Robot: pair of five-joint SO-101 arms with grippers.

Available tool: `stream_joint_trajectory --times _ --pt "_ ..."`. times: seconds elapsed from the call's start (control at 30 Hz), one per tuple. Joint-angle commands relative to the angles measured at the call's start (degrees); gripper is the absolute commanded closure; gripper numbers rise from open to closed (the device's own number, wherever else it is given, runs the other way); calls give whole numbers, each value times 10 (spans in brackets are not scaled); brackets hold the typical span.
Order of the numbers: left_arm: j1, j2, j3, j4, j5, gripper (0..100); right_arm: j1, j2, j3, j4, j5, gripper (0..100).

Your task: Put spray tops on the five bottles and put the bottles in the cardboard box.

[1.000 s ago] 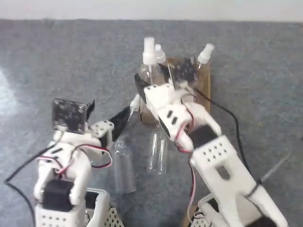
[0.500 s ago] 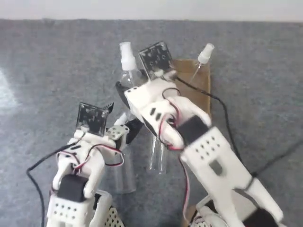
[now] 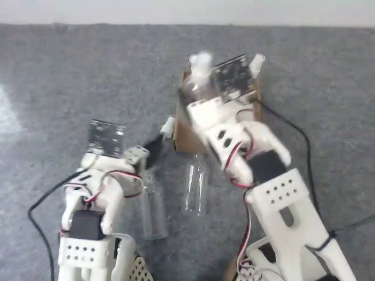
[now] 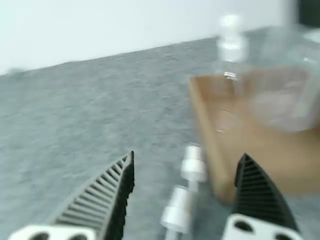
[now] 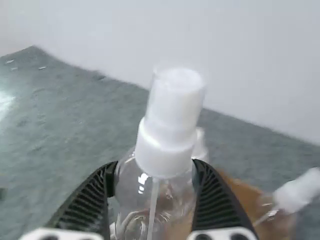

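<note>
Nearest the arm bases, two uncapped bottles (image 3: 153, 205) (image 3: 195, 184) rest on the grey carpet (image 3: 70, 82), on the near side of the cardboard box (image 3: 186, 133) and apart from it. One of them is partly hidden under the left arm.

Just beyond them the left gripper (image 4: 182, 195) hangs low with its black fingers (image 4: 116, 192) spread wide and nothing between them. It points at the box's near corner. Two loose spray tops (image 4: 192, 166) (image 4: 176, 215) lie on the carpet just beside that corner, one nearly touching the box wall.

Farther on, the right gripper (image 5: 152, 200) is clamped on the shoulders of a clear bottle (image 5: 167, 150) that carries a white spray top. Half a second ago this arm held the bottle out past the box's side nearest the left arm. It has since swung back, and the bottle (image 3: 199, 65) now hangs upright above the box's far end. The left arm has drawn back a little from the box over the same half second.

At the box's far corner, another capped bottle (image 3: 256, 63) leans inside the box, its spray top tilted outward.
</note>
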Motion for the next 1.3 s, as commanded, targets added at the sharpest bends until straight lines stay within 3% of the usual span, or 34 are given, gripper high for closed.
stream_joint_trajectory --times 0.0,0.1,0.23,0.43,1.27 --pt "-62 7 -9 -23 -6 710 22 73 -8 -70 23 994" --pt "-102 7 -22 -19 -6 799 23 142 -4 -133 22 994" --pt "-113 7 -19 -22 21 1000 28 206 4 -222 22 994" --pt "-113 7 -20 -23 26 989 29 258 34 -310 22 994" --pt "-113 7 -20 -23 27 989 28 373 55 -355 21 994"
